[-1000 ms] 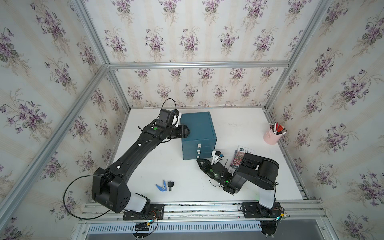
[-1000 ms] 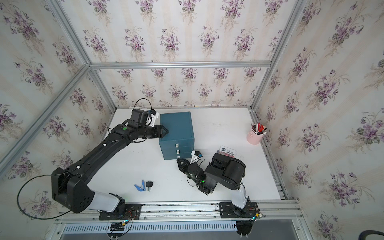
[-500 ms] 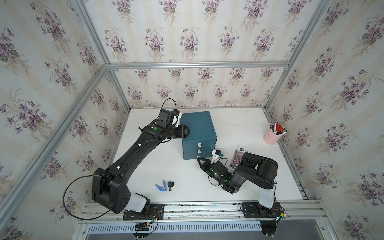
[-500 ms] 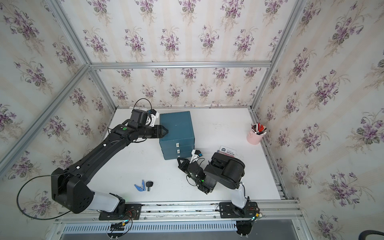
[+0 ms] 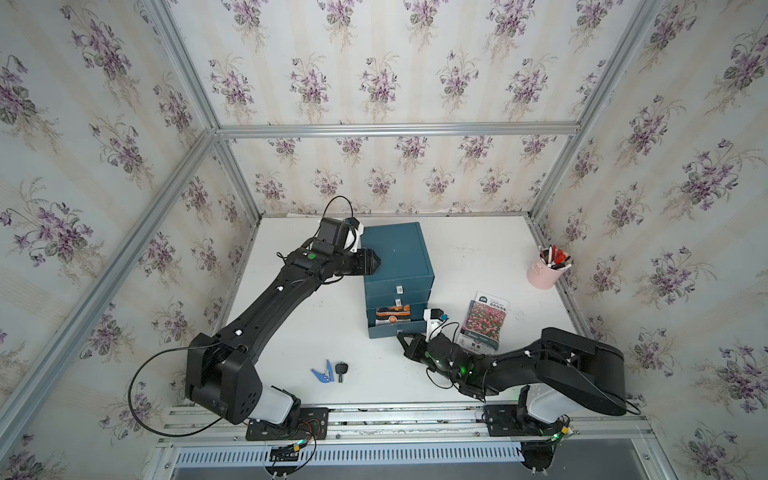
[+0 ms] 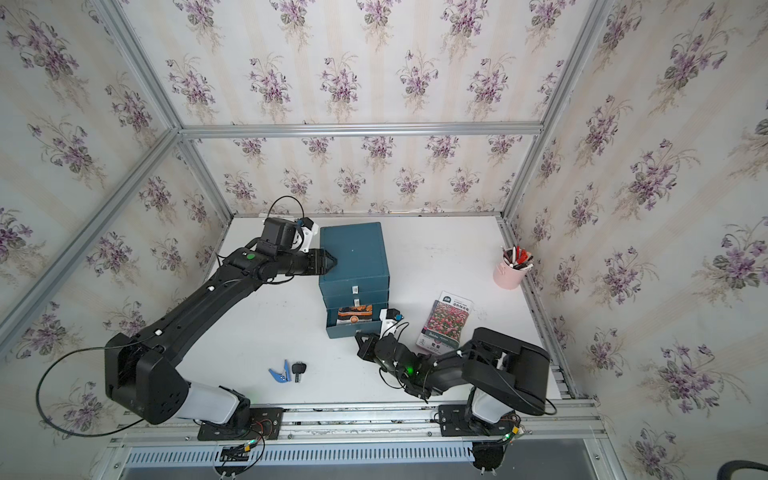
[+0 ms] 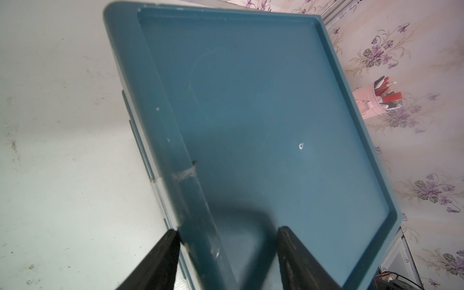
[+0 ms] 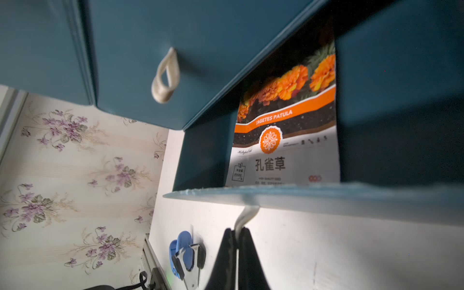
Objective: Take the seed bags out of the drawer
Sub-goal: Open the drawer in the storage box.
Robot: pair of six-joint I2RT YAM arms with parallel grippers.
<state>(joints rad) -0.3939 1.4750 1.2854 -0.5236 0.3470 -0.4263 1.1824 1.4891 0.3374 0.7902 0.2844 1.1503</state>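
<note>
Right fingers, clenched on the pull loop of the drawer at lower centre of the right wrist view, have the marigold bag lying lengthwise straight above them inside it; left fingers, parted over the cabinet edge, are farther off.

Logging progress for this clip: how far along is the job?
Done: the glossy pink flower packet lies on the white table; the teal cabinet's bottom drawer is open. In hand: the right gripper is shut on the drawer's white loop pull, the open left gripper at the cabinet's top. Left: the orange marigold packet in that drawer.
</note>
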